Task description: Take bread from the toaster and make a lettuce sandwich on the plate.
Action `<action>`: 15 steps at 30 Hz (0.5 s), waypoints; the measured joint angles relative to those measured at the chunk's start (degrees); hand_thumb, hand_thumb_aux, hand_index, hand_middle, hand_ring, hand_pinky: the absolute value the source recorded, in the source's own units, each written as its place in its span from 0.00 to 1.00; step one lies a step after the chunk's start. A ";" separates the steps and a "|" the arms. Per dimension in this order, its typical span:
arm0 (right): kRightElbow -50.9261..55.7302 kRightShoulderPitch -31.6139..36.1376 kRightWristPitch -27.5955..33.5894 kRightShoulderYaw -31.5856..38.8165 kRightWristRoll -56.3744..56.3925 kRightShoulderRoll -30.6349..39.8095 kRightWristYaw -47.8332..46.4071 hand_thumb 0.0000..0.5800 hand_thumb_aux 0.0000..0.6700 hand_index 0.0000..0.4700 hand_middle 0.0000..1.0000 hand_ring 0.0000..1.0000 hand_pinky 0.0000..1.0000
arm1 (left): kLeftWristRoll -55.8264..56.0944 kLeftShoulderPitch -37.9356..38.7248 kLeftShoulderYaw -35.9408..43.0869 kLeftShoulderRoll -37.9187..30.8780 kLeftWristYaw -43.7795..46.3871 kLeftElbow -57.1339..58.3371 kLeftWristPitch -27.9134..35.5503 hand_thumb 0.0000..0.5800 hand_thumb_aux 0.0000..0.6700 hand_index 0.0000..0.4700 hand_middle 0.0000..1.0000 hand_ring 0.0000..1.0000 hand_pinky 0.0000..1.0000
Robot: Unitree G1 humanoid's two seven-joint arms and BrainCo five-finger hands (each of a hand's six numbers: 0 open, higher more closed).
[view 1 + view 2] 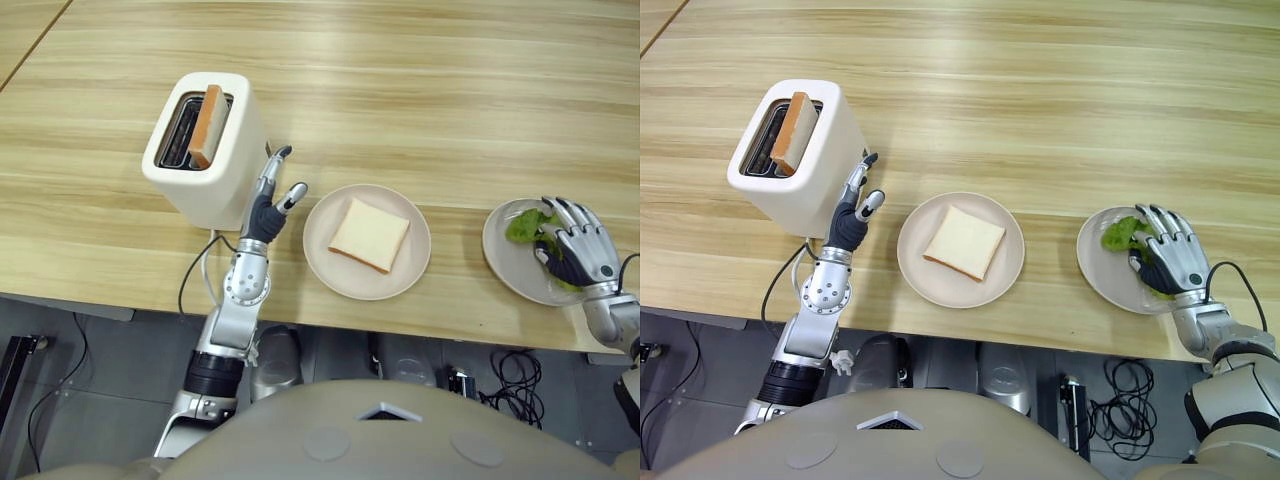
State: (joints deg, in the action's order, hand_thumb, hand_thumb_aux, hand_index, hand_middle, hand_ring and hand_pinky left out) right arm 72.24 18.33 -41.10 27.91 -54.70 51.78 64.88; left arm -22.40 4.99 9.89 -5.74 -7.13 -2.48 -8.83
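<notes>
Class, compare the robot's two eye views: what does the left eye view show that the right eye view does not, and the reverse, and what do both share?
Left eye view: a black frame on the floor at the lower left.
Right eye view: a white plug hanging below the table, and more of the right arm.
Both: the toaster with an upright slice in it, the left hand open beside it, the middle plate with a flat slice, and the right plate with lettuce under the right hand.
</notes>
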 measured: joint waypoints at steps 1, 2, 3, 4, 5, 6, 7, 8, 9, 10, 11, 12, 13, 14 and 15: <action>-0.39 0.43 -0.36 -0.01 0.12 0.19 0.12 1.00 1.00 0.98 1.00 1.00 1.00 | 0.00 -0.06 0.00 0.00 -0.03 0.12 -0.02 0.00 0.00 0.00 0.00 0.00 0.00; -0.91 1.10 -0.83 -0.05 0.34 0.34 0.27 1.00 1.00 0.98 1.00 1.00 1.00 | 0.00 -0.15 0.01 0.00 -0.05 0.24 -0.04 0.00 0.00 0.00 0.00 0.00 0.00; -1.30 1.62 -1.44 -0.05 0.51 0.38 0.27 1.00 1.00 0.98 1.00 1.00 1.00 | 0.00 -0.25 0.01 -0.01 -0.11 0.41 -0.09 0.00 0.00 0.00 0.00 0.00 0.00; -2.37 2.34 -2.22 -0.04 0.61 0.49 0.42 1.00 1.00 0.98 1.00 1.00 1.00 | 0.00 -0.53 0.02 0.00 -0.17 0.85 -0.14 0.00 0.00 0.00 0.00 0.00 0.00; -3.30 2.87 -2.59 -0.04 0.61 0.53 0.62 1.00 1.00 0.98 1.00 1.00 1.00 | 0.00 -0.71 0.02 -0.02 -0.21 1.18 -0.15 0.00 0.00 0.00 0.00 0.00 0.00; -4.80 3.69 -2.95 -0.01 0.51 0.65 1.13 1.00 1.00 0.98 1.00 1.00 1.00 | 0.00 -1.06 0.10 -0.01 -0.23 1.60 -0.15 0.00 0.00 0.00 0.00 0.00 0.00; -6.15 4.23 -3.12 -0.02 0.36 0.90 1.59 1.00 1.00 0.98 1.00 1.00 1.00 | 0.00 -1.35 0.30 -0.01 -0.26 1.69 -0.15 0.00 0.00 0.00 0.00 0.00 0.00; -7.37 4.73 -3.25 -0.01 0.12 1.16 1.96 1.00 1.00 0.98 1.00 1.00 1.00 | 0.00 -1.66 0.54 0.01 -0.28 1.74 -0.21 0.00 0.00 0.00 0.00 0.00 0.00; -9.14 5.33 -3.26 0.00 -0.42 1.44 2.31 1.00 1.00 0.98 1.00 1.00 1.00 | 0.07 -1.88 0.55 0.02 -0.31 1.88 -0.31 0.00 0.00 0.00 0.00 0.00 0.00; -10.79 5.77 -3.29 0.01 -0.60 1.57 2.57 1.00 1.00 0.98 1.00 1.00 1.00 | 0.23 -1.98 0.51 0.02 -0.32 2.05 -0.33 0.00 0.00 0.00 0.00 0.00 0.00; -13.30 6.17 -3.26 0.00 -1.06 1.73 2.78 1.00 1.00 0.98 1.00 1.00 1.00 | 0.50 -2.13 0.53 0.09 -0.32 2.31 -0.39 0.00 0.00 0.00 0.00 0.00 0.00; -15.44 6.44 -3.28 0.01 -1.48 1.79 2.79 1.00 1.00 0.98 1.00 1.00 1.00 | 0.59 -2.20 0.52 0.12 -0.32 2.56 -0.39 0.00 0.00 0.00 0.00 0.00 0.00; -17.63 6.71 -3.36 0.04 -1.77 1.75 2.72 1.00 1.00 0.98 1.00 1.00 1.00 | 0.61 -2.27 0.54 0.19 -0.33 2.68 -0.42 0.00 0.00 0.00 0.00 0.00 0.00; -20.14 7.22 -3.37 0.04 -2.21 1.50 2.49 1.00 1.00 0.98 1.00 1.00 1.00 | 0.63 -2.49 0.53 0.19 -0.35 3.00 -0.46 0.00 0.00 0.00 0.00 0.00 0.00; -23.02 7.81 -3.33 0.07 -2.93 1.05 1.92 1.00 1.00 0.98 1.00 1.00 1.00 | 0.63 -3.06 0.54 0.25 -0.38 3.73 -0.55 0.00 0.00 0.00 0.00 0.00 0.00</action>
State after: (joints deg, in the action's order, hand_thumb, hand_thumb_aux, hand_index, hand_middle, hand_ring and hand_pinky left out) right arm 49.22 26.13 -44.43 27.98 -57.63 52.83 66.80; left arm -21.77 1.93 10.43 -5.49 -7.50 1.24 -9.37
